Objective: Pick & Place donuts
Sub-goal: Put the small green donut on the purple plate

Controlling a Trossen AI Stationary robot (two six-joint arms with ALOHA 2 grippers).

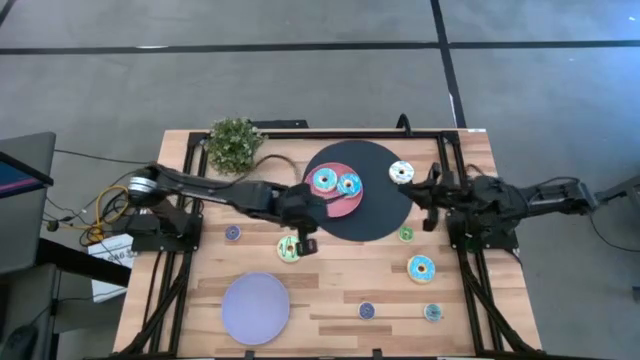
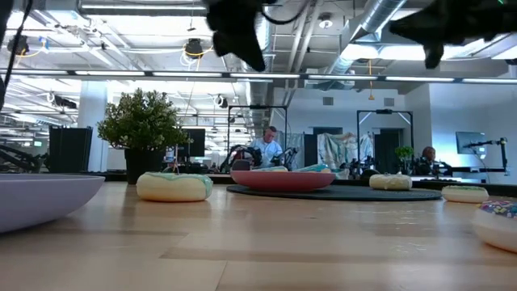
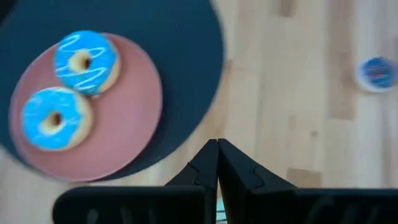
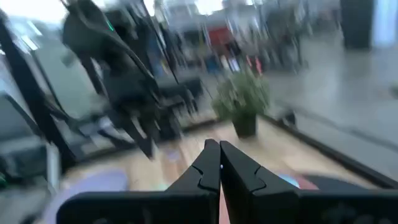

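Green-iced donut (image 1: 289,249) lies directly under the left gripper (image 1: 304,243), whose jaws are closed, empty.

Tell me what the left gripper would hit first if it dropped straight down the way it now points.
Probably the green-iced donut. The left gripper, fingers shut and empty, hangs just beside and above it near the dark mat. How far it overlaps is unclear; it might reach bare table instead.
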